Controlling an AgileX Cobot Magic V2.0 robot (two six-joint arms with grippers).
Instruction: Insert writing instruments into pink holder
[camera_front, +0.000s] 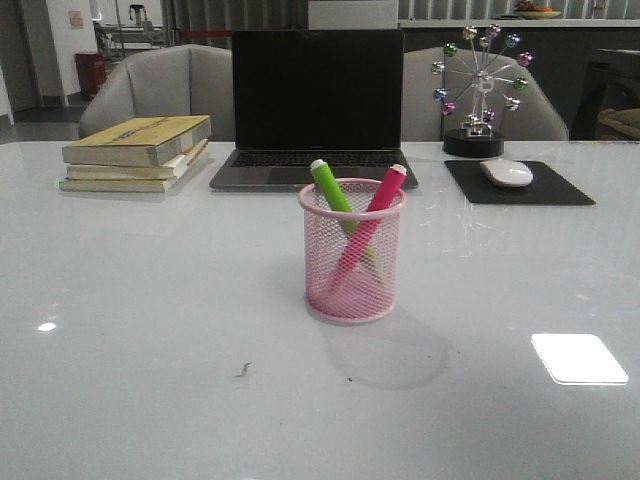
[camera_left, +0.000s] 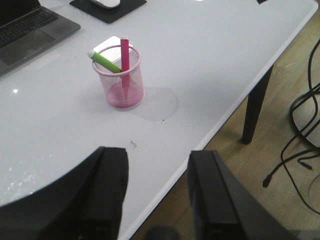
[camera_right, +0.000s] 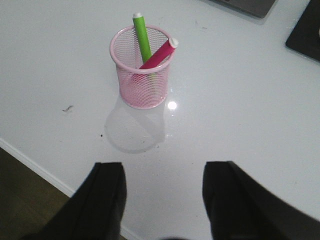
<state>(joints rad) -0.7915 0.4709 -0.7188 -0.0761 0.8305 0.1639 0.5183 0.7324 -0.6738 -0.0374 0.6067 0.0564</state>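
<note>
Holder: pink holder (camera_front: 352, 265) stands upright at centre of your front view, on the white table (camera_front: 150, 330), a bit below the middle of the frame.
Contents: both writing instruments sit inside it, tips poking above the rim, crossed in an X.
Green marker: green marker (camera_front: 333, 190) leans toward upper left of the front frame, whitish tip up.
Pink marker: pink marker (camera_front: 375, 205) leans toward upper right, pale cap up, resting on the rim.
Left gripper: left gripper (camera_left: 157, 195) at the bottom of your left wrist view, jaws spread apart, nothing between them; it hangs over the table edge, well apart from the holder (camera_left: 124, 80).
Right gripper: right gripper (camera_right: 165, 200) at the bottom of your right wrist view, jaws released and empty, near the table's front edge; holder (camera_right: 142, 70) in the upper middle of that frame, well clear.
Front view arms: neither arm shows there.
Background: laptop (camera_front: 315, 110) top centre, stacked books (camera_front: 135, 155) upper left, mouse (camera_front: 507, 172) on a black mouse pad (camera_front: 560, 190) upper right, ferris-wheel ornament (camera_front: 480, 85) behind it.
Table mark: small dark speck (camera_front: 243, 371) lower left of the holder.
</note>
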